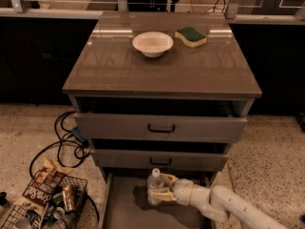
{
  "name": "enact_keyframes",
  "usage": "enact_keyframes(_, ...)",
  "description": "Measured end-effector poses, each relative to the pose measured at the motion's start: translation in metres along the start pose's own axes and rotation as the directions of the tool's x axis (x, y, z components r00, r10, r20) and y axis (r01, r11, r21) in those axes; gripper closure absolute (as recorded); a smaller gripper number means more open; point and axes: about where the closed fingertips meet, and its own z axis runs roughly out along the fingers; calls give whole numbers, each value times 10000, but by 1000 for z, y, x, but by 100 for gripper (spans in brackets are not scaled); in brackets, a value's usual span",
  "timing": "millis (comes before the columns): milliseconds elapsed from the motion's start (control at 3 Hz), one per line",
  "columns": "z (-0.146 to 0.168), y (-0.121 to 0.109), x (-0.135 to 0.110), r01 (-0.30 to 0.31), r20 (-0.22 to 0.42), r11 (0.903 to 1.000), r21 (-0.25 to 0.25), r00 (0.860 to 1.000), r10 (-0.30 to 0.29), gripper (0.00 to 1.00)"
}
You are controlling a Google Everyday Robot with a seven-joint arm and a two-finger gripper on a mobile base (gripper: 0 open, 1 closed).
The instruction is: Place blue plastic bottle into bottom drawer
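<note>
The blue plastic bottle (155, 186), clear with a white cap, is held upright over the open bottom drawer (125, 209), a wide grey tray pulled out at the cabinet's foot. My gripper (162, 191) reaches in from the lower right on a white arm and is shut on the bottle around its body. The bottle's base is at or just above the drawer floor near the back; I cannot tell whether it touches.
Two upper drawers (161, 127) with dark handles are slightly open above the bottle. A white bowl (152, 43) and a green-yellow sponge (190, 36) lie on the cabinet top. A wire basket (45, 205) of snacks and black cables (66, 142) lie on the floor at left.
</note>
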Motion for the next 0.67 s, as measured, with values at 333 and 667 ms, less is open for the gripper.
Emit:
enact_keyframes(333,42,3,91,-624,633,9978,-204,9960,636,100)
enact_keyframes(667,42,3,91,-624,633,9978,-205,9960,636,100)
